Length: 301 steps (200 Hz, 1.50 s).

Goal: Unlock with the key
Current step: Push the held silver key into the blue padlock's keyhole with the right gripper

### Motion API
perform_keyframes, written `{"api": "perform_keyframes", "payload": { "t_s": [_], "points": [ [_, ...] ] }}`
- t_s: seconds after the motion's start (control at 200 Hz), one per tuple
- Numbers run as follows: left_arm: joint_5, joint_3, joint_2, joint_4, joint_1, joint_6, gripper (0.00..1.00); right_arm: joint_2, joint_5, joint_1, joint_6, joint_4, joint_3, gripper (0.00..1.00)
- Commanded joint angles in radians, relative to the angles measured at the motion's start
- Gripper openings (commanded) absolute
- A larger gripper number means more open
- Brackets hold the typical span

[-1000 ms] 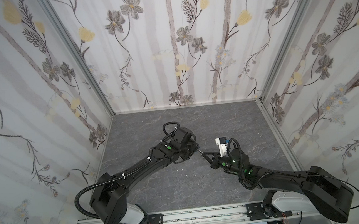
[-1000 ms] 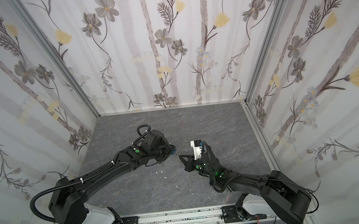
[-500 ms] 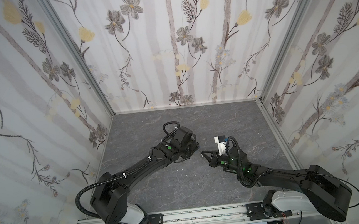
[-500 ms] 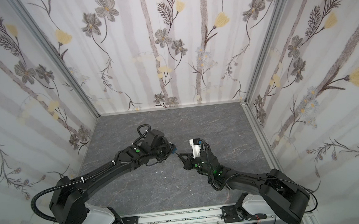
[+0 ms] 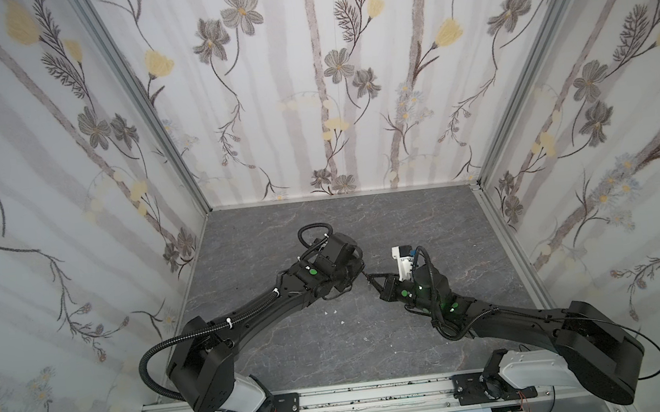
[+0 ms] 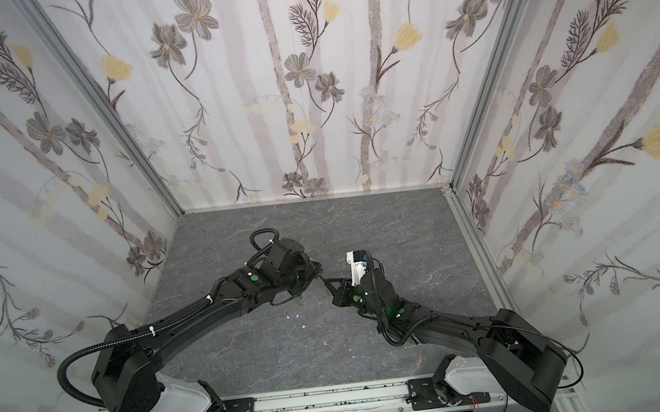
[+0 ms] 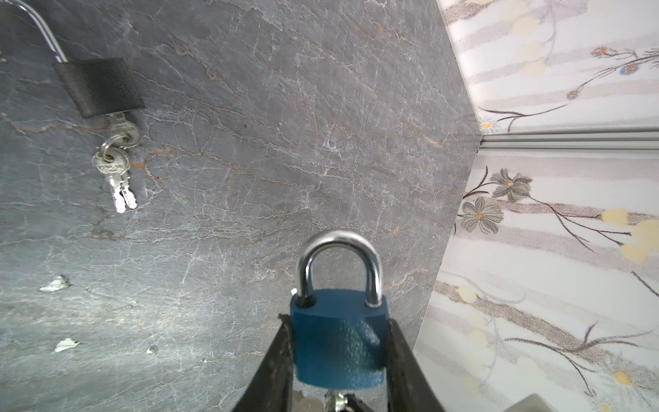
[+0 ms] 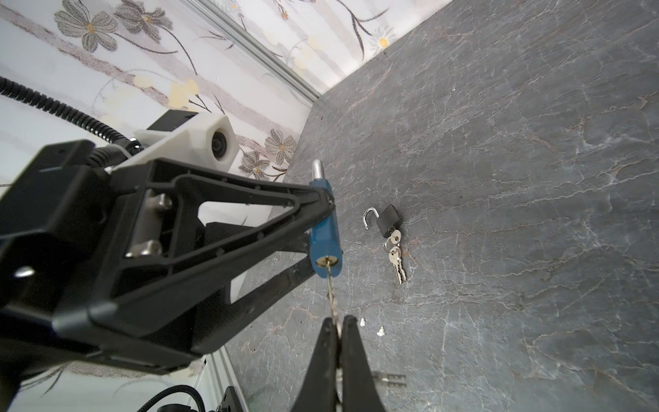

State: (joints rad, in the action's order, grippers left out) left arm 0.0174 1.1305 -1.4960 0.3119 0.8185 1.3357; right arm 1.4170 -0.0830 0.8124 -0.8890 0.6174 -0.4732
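Observation:
My left gripper is shut on a blue padlock, one finger on each side of its body, and holds it off the floor. The steel shackle sits closed, both legs in the body. In the right wrist view the padlock shows its brass keyhole end. My right gripper is shut on a silver key whose tip meets that keyhole; how deep it sits I cannot tell. In both top views the left gripper and right gripper meet at mid-floor.
A black padlock lies on the grey stone floor with its shackle open and a key bunch hanging from its keyhole. White flecks dot the floor. Flowered walls enclose three sides.
My right gripper has crept slightly toward the left gripper with the key. Both grips are unchanged.

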Motion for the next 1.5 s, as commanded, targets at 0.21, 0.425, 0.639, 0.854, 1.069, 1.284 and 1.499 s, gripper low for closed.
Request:
{"api": "perform_keyframes", "payload": {
  "t_s": [0.21,0.425,0.639,0.854,1.069,1.284,1.499],
  "points": [
    [-0.048,0.017,-0.021,0.005,0.018,0.013,0.01,0.010,0.161,0.075,0.100,-0.042,-0.073,0.00],
    [-0.045,0.014,-0.019,0.010,0.019,0.013,0.00,-0.001,0.241,0.101,0.142,-0.117,-0.095,0.00],
    [-0.042,0.015,-0.016,0.006,0.025,0.014,0.00,0.012,0.180,0.099,0.101,-0.078,-0.105,0.00],
    [-0.047,0.014,-0.012,0.004,0.027,0.012,0.00,0.022,0.162,0.091,0.087,-0.100,-0.145,0.00],
    [-0.045,0.005,-0.003,0.003,0.029,0.010,0.00,0.040,0.025,0.038,0.029,-0.027,-0.127,0.00],
    [-0.048,0.008,-0.006,0.004,0.029,0.007,0.00,0.049,-0.009,0.023,0.025,-0.073,-0.165,0.00],
    [-0.049,0.008,-0.006,0.002,0.029,0.008,0.00,0.069,-0.107,-0.031,-0.076,0.018,-0.152,0.00]
  ]
}}
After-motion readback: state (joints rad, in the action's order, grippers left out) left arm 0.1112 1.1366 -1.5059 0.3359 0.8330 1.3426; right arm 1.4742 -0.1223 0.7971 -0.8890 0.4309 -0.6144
